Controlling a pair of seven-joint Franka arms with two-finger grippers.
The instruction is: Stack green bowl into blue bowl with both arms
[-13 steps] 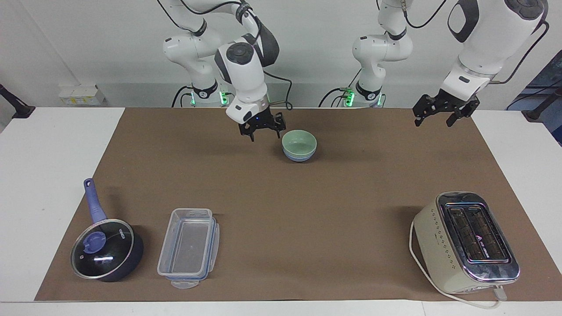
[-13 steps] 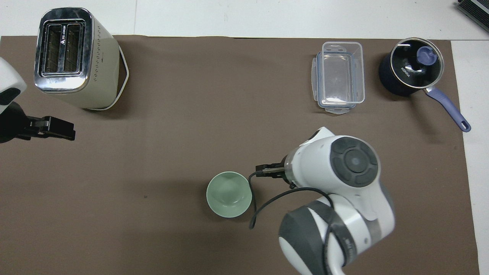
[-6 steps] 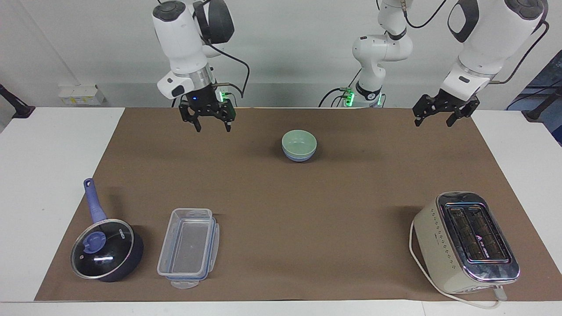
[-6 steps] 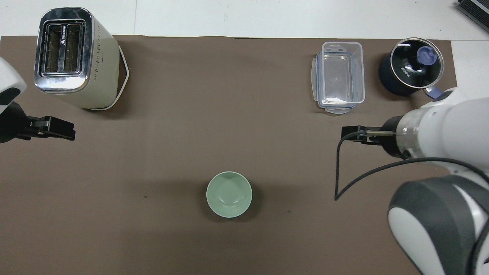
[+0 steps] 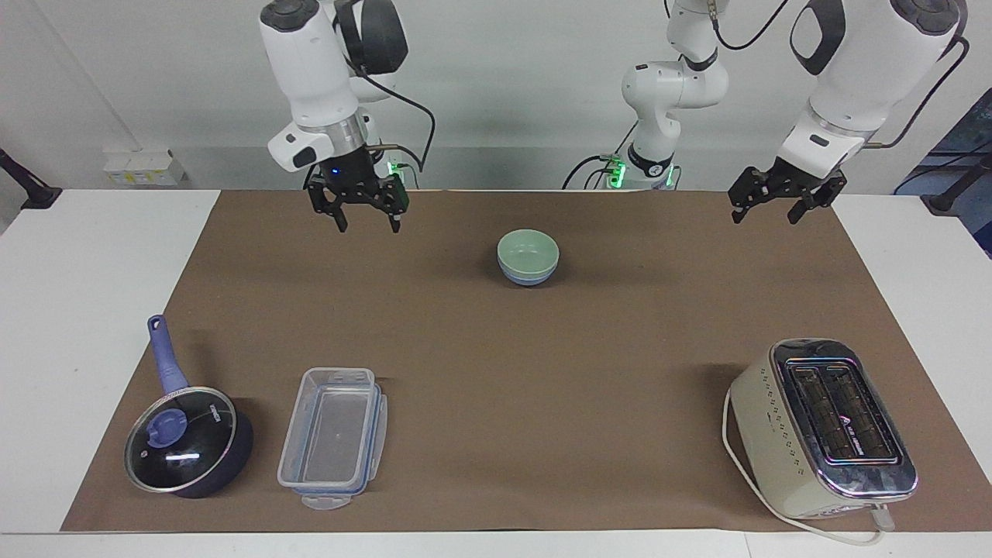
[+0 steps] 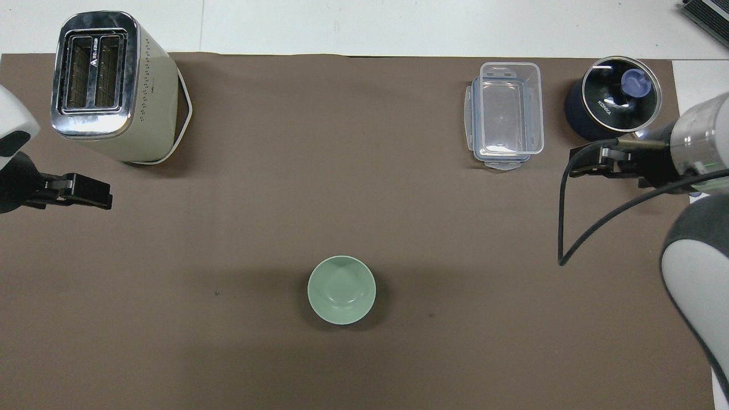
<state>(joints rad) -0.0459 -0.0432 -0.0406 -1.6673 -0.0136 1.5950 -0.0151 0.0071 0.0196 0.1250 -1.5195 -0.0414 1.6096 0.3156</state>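
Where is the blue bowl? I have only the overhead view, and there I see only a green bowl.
Observer: The blue bowl sits under the green bowl. In the facing view its blue wall shows below the green rim.
Operator: Is the right gripper holding something?
Observer: No. The right gripper hangs open and empty, raised above the mat.
Operator: And the left one?
Observer: The left gripper is also open, empty and raised, over the mat's edge.
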